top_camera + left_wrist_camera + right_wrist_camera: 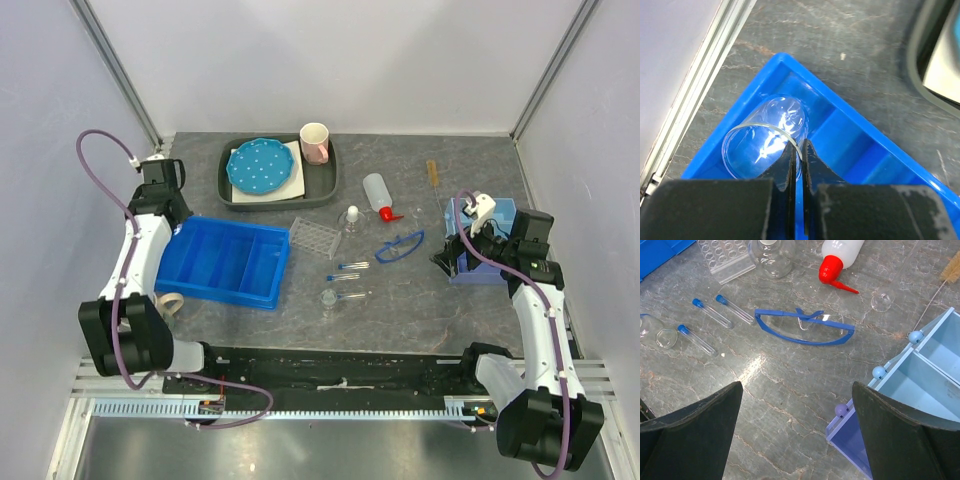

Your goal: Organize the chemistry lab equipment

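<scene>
Left gripper: fingers pinched almost together on the rim of the beaker; the glass edge passes between the tips
Beaker: held in the air over the corner compartment of the bin, mouth toward the wrist camera, base toward the bin corner, beyond the fingertips
Bin: blue, on the left half of the table, near the tray
Right gripper: fingers spread wide, nothing between them; over bare table, just beside the box
Goggles: flat on the table ahead of the right fingertips, apart from them
Tubes: three, blue-capped, loose on the table, left of the goggles in the right wrist view; none in the rack
Rack: on the table between the bin and the flask
Flask: upright, between the rack and the bottle
Bottle: on its side, red nozzle pointing toward the goggles
Second beaker: on its side, just beside the nearest tube
Stick: on the table at the far right, beyond the box
Tray: at the far edge, holding the plate; mug at its far right corner
</scene>
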Controlling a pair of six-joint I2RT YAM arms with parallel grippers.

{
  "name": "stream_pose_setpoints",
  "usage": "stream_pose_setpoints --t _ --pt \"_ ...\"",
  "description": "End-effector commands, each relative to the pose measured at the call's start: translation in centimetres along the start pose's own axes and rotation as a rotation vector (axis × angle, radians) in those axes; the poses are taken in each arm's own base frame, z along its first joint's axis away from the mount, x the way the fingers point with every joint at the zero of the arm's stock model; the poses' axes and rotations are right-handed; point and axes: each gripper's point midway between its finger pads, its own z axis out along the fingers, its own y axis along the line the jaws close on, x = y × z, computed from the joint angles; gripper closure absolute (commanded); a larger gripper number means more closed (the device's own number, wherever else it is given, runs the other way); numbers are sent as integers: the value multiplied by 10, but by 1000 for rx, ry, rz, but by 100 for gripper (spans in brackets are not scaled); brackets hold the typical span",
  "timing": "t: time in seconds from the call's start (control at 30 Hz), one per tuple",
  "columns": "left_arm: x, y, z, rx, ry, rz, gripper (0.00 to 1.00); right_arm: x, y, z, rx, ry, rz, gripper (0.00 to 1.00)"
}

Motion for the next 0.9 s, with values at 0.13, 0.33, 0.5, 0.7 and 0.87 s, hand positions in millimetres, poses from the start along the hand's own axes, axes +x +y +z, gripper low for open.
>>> stream_pose_setpoints --t 0.13,0.33,0.5,0.7,0.87 --pt "7 12 53 -64 46 -71 98 -15 7 -1 -37 -36 -59 2" --pt "27 7 81 -56 141 -55 97 -15 7 -1 -32 -33 -65 2" --pt "39 6 88 -62 176 -46 91 -13 7 0 -33 -27 -65 2" --pt "38 10 81 -77 162 -54 71 -11 7 2 -38 -18 -60 2" --pt "32 13 73 -76 135 -66 56 -11 7 3 -35 -15 -64 2"
